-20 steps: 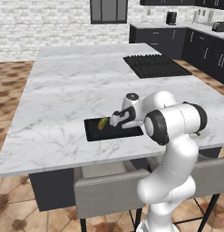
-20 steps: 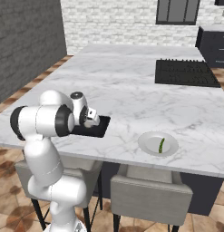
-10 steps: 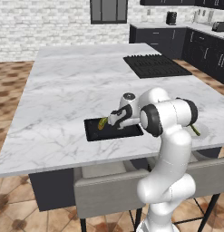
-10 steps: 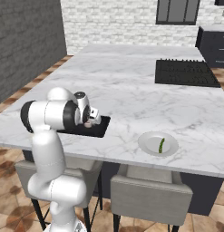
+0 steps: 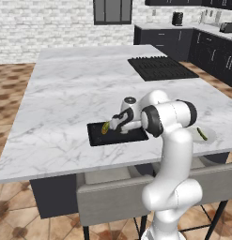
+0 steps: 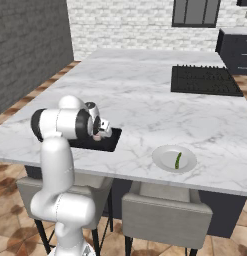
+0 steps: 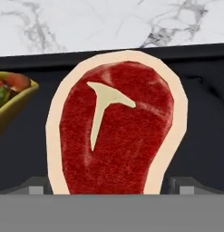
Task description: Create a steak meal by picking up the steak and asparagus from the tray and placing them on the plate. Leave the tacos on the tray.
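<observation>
Lying on the black tray (image 7: 22, 149) in the hand view, taco (image 7: 9, 97) at left, T-bone steak (image 7: 114, 127) beside it, long axis running away from the camera, broad end far. Gripper (image 7: 111, 186) spread wide, fingertips (image 7: 34, 186) flanking the steak's near end, nothing held. Asparagus (image 6: 178, 160) rests on the white plate (image 6: 162, 159), well right of the tray.

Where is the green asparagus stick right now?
The asparagus lies on the white plate, on the marble counter right of the black tray in the right base view.
</observation>
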